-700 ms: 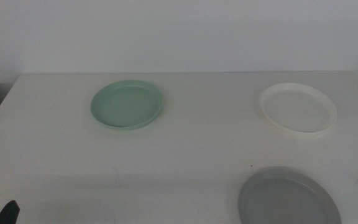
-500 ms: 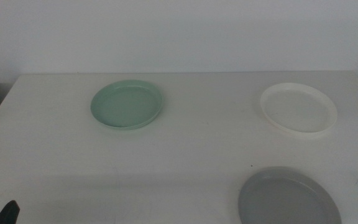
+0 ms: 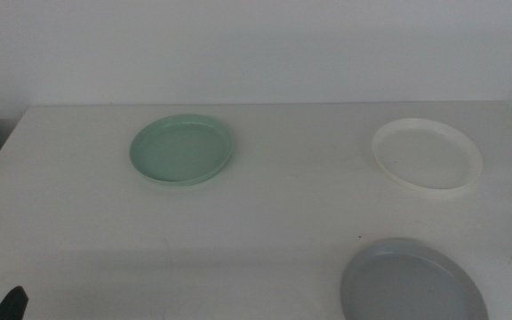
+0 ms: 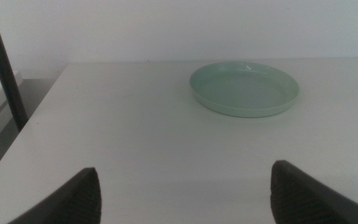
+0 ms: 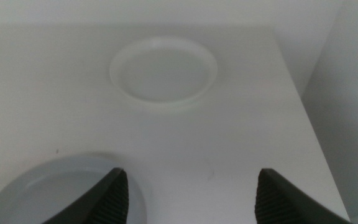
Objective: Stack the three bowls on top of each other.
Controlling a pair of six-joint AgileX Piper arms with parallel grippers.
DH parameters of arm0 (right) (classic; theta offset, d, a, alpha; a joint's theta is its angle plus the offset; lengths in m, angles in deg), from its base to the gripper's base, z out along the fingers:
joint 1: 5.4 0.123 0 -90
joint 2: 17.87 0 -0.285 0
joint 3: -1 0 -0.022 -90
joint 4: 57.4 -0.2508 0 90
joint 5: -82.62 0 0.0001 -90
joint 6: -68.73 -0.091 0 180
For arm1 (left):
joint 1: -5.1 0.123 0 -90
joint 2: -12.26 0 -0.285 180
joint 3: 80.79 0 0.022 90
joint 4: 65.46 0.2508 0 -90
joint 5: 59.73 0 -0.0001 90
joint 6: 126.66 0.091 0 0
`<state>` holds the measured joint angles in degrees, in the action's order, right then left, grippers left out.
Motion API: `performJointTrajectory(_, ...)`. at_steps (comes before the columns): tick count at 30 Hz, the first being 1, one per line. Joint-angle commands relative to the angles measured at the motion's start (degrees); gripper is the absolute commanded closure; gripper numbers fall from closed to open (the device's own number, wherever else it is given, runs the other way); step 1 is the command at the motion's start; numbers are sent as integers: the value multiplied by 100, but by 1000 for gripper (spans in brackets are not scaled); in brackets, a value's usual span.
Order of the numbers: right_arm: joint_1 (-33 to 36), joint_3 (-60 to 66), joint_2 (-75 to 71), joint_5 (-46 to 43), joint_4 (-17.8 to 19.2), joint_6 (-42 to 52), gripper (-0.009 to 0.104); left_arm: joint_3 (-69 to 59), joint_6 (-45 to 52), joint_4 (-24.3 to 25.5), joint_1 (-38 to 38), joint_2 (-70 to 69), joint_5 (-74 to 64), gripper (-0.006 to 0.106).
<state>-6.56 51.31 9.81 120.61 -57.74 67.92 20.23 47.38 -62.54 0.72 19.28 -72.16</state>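
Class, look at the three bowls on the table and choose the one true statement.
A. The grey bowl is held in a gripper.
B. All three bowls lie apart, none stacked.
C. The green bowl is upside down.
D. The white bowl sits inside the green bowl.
B: the mint green bowl, the white bowl and the grey bowl each rest separately on the table, with bare tabletop between them and nothing gripped.

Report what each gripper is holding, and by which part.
Nothing is held. The left gripper and right gripper are both open and empty, short of the bowls.
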Motion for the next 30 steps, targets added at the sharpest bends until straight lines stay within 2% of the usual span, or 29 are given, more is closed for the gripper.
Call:
performJointTrajectory(1,-37,-669,567,203,34,22,43,28,-82,-45,-5,-79,401,-4)
performJointTrajectory(6,-37,-1993,2119,1674,-222,-60,43,28,-82,-45,-5,-79,401,-4)
performJointTrajectory(11,-37,-2653,3123,2089,-385,-65,43,28,-82,-45,-5,-79,401,-4)
performJointTrajectory(19,-32,-2594,4590,1815,-683,-166,43,28,-82,-45,-5,-79,401,-4)
performJointTrajectory(30,397,-1605,6034,390,-867,-167,43,28,-82,-45,-5,-79,401,-4)
